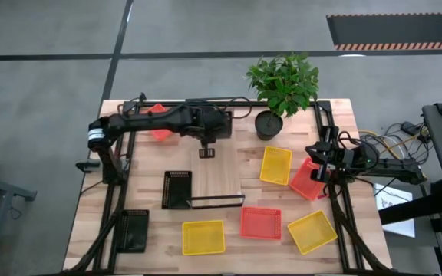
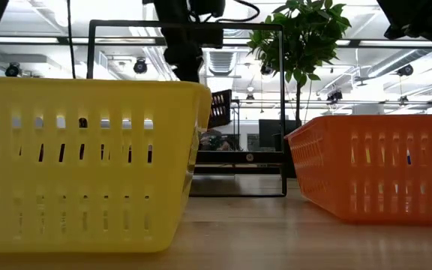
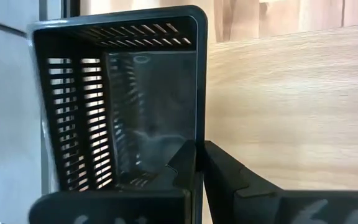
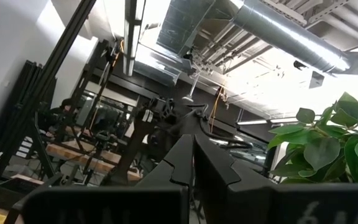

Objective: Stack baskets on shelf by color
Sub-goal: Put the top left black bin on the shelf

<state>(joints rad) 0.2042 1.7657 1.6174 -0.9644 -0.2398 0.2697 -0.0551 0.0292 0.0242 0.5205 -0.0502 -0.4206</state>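
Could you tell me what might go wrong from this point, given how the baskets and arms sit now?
The left tool holds a black basket by its rim over the shelf; descending, it could knock the basket against the shelf. A red basket lies under the left arm and may get dragged. Another red basket overlaps a yellow basket, inviting a double pick.

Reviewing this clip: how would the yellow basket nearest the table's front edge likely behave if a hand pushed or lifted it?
The yellow basket looks like thin slotted plastic, so it is probably light and would slide readily on the smooth wooden table. Its walls are low over a wide flat base, so tipping seems unlikely. Pinched at one wall, the rim may flex a little.
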